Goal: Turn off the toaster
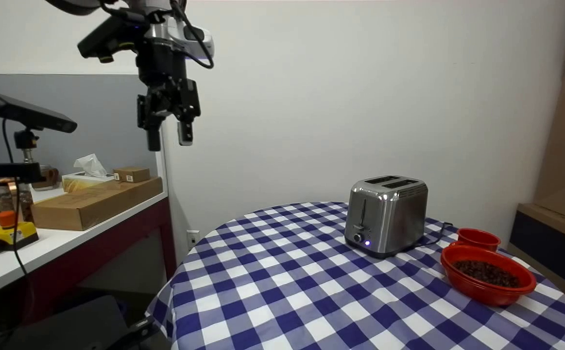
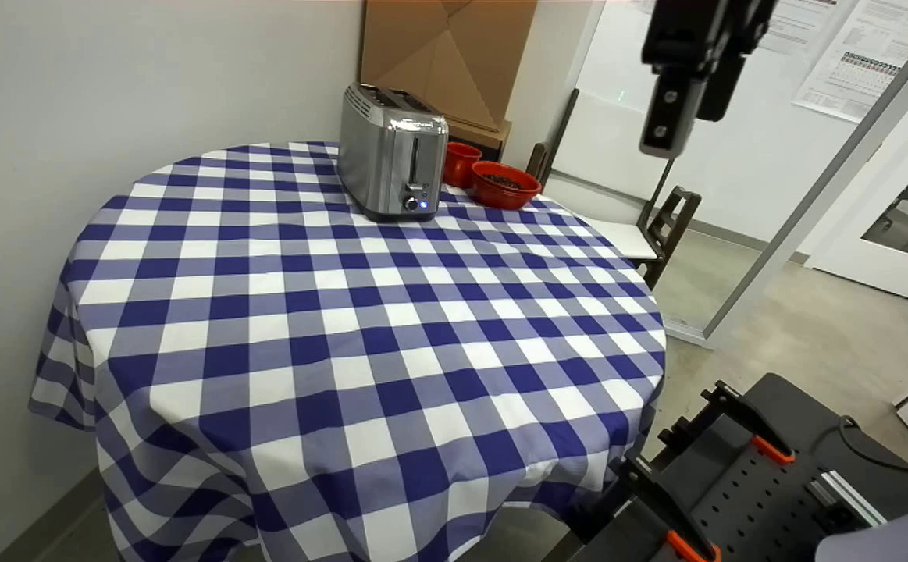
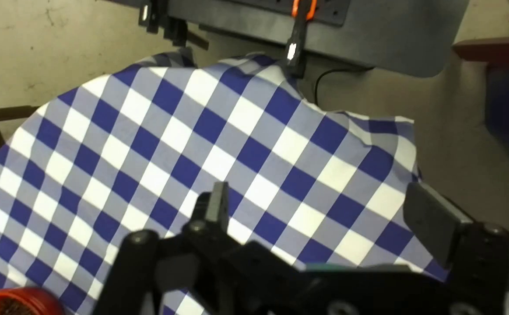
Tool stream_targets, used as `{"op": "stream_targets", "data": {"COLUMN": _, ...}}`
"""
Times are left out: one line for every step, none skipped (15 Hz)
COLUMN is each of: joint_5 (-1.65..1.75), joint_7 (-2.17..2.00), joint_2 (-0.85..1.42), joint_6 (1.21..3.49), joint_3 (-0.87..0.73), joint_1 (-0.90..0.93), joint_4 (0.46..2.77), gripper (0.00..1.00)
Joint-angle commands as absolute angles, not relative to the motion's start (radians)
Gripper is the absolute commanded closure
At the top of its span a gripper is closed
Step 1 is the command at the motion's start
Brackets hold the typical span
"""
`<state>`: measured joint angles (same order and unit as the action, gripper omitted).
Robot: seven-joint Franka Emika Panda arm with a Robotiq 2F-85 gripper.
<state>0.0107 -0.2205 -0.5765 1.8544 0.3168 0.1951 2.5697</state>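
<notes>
The silver toaster (image 1: pixel 393 218) stands upright on the round checkered table, and it also shows in an exterior view (image 2: pixel 368 160). Its front has a lever (image 1: pixel 358 226), a round knob (image 1: pixel 358 237) and a small lit blue-violet light (image 1: pixel 367 243). The lever, knob and light show in both exterior views. My gripper (image 1: pixel 169 137) hangs high in the air, well apart from the toaster. It points down, is open and holds nothing. In the wrist view the two fingers (image 3: pixel 317 192) are wide apart over the tablecloth. The toaster is out of the wrist view.
A red bowl (image 1: pixel 487 274) of dark beans and a red cup (image 1: pixel 478 238) stand beside the toaster. A cord (image 1: pixel 437 237) runs from the toaster's back. A wall is behind the table. A white side table (image 1: pixel 0 270) holds a cardboard box (image 1: pixel 95 204).
</notes>
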Motion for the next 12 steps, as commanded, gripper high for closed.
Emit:
{"op": "stream_targets", "data": {"joint_5": 0.110, "joint_7": -0.234, "joint_2": -0.479, "joint_6": 1.992, "joint_3": 0.281, "joint_1": 0.129, "joint_4": 2.563, "gripper": 0.00}}
{"op": "stream_targets", "data": {"joint_5": 0.132, "joint_7": -0.240, "joint_2": -0.454, "joint_6": 2.027, "joint_3": 0.271, "joint_1": 0.110, "joint_4": 2.559, "gripper": 0.00}}
{"op": "stream_targets", "data": {"joint_5": 0.146, "joint_7": -0.238, "joint_2": -0.417, "joint_6": 2.074, "joint_3": 0.250, "joint_1": 0.087, "joint_4": 2.549, "gripper": 0.00}}
{"op": "stream_targets", "data": {"joint_5": 0.148, "joint_7": -0.232, "joint_2": -0.386, "joint_6": 2.102, "joint_3": 0.233, "joint_1": 0.074, "joint_4": 2.537, "gripper": 0.00}}
{"op": "stream_targets", "data": {"joint_5": 0.153, "joint_7": -0.228, "joint_2": -0.346, "joint_6": 2.147, "joint_3": 0.212, "joint_1": 0.055, "joint_4": 2.525, "gripper": 0.00}}
{"op": "stream_targets", "data": {"joint_5": 0.147, "joint_7": -0.226, "joint_2": -0.309, "joint_6": 2.181, "joint_3": 0.194, "joint_1": 0.043, "joint_4": 2.511, "gripper": 0.00}}
{"op": "stream_targets", "data": {"joint_5": 0.146, "joint_7": -0.224, "joint_2": -0.258, "joint_6": 2.222, "joint_3": 0.172, "joint_1": 0.025, "joint_4": 2.488, "gripper": 0.00}}
{"op": "stream_targets", "data": {"joint_5": 0.143, "joint_7": -0.225, "joint_2": -0.221, "joint_6": 2.245, "joint_3": 0.158, "joint_1": 0.016, "joint_4": 2.468, "gripper": 0.00}}
{"op": "stream_targets", "data": {"joint_5": 0.154, "joint_7": -0.223, "joint_2": -0.161, "joint_6": 2.276, "joint_3": 0.139, "joint_1": -0.002, "joint_4": 2.436, "gripper": 0.00}}
{"op": "stream_targets", "data": {"joint_5": 0.155, "joint_7": -0.227, "joint_2": -0.120, "joint_6": 2.298, "joint_3": 0.125, "joint_1": -0.010, "joint_4": 2.412, "gripper": 0.00}}
{"op": "stream_targets", "data": {"joint_5": 0.167, "joint_7": -0.229, "joint_2": -0.061, "joint_6": 2.317, "joint_3": 0.110, "joint_1": -0.023, "joint_4": 2.372, "gripper": 0.00}}
{"op": "stream_targets", "data": {"joint_5": 0.174, "joint_7": -0.234, "joint_2": -0.019, "joint_6": 2.328, "joint_3": 0.097, "joint_1": -0.026, "joint_4": 2.340, "gripper": 0.00}}
